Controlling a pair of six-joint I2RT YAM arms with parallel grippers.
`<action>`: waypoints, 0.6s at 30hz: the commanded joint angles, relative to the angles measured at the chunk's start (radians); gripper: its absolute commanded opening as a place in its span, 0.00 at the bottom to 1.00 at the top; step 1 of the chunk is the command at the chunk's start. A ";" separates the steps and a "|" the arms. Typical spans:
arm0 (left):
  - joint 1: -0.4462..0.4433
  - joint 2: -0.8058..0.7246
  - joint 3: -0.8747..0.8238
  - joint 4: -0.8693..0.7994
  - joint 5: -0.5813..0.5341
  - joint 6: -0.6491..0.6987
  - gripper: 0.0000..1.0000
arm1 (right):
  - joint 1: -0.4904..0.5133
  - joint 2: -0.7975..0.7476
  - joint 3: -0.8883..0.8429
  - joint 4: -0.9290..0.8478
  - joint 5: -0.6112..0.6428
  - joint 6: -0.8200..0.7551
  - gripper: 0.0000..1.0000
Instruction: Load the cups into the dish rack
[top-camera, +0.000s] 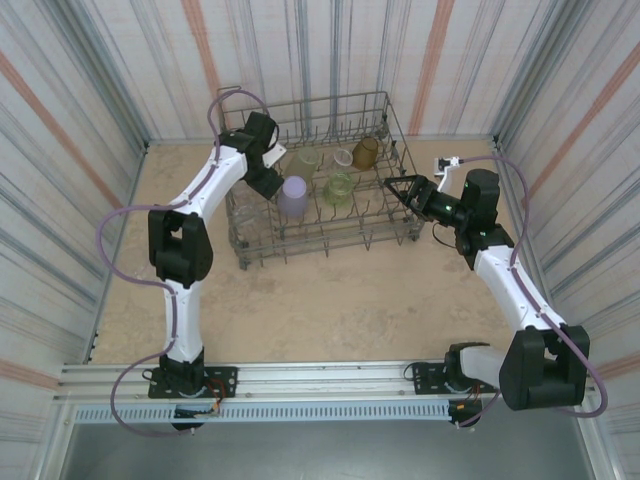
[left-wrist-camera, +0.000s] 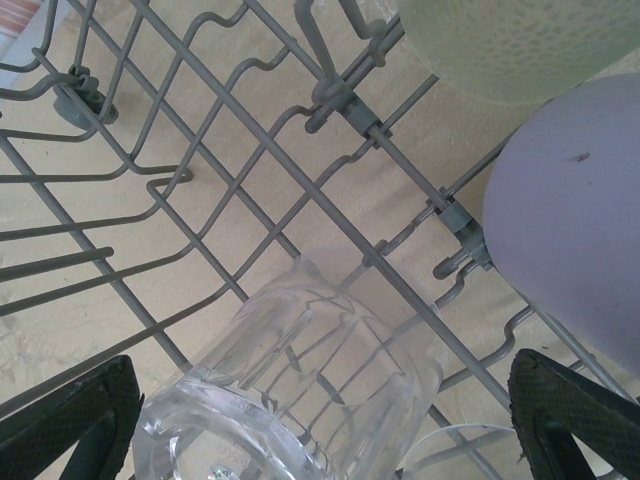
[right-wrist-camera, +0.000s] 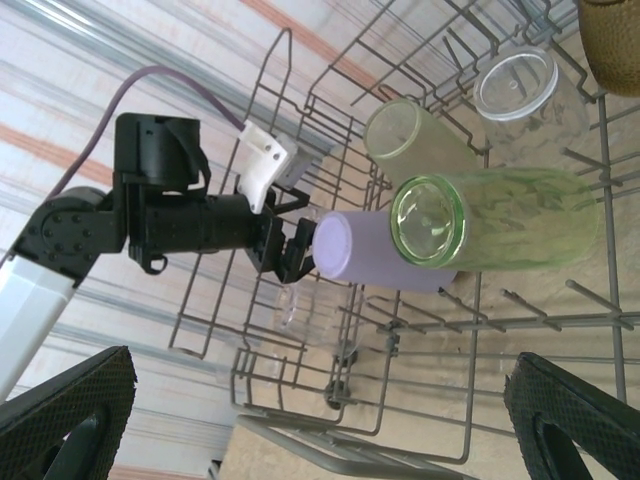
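left gripper (left-wrist-camera: 320, 415) spread wide around clear cup (left-wrist-camera: 300, 370) in dish rack (left-wrist-camera: 345, 102), not touching; lavender cup (left-wrist-camera: 580, 230) just beside. right gripper (top-camera: 393, 186) wide, empty, at rack's side wall.

Beige mottled tabletop (top-camera: 330, 300). Striped wall panels (top-camera: 120, 70) close in the tabletop on left, far & right sides: white/grey w/ thin orange-red stripes. Aluminium rail (top-camera: 320, 375) runs along tabletop's near edge. Grey slotted strip (top-camera: 300, 412) lies just beyond rail, on the side away from tabletop.
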 joint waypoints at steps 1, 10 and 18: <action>-0.029 -0.174 0.039 0.064 -0.109 -0.025 0.99 | 0.011 -0.041 0.004 -0.020 0.014 -0.003 0.99; -0.039 -0.274 -0.093 0.193 -0.067 -0.081 0.99 | 0.022 -0.086 -0.005 -0.057 0.033 -0.009 0.99; -0.051 -0.297 -0.076 0.174 -0.089 -0.131 0.99 | 0.028 -0.136 -0.012 -0.107 0.051 -0.023 0.99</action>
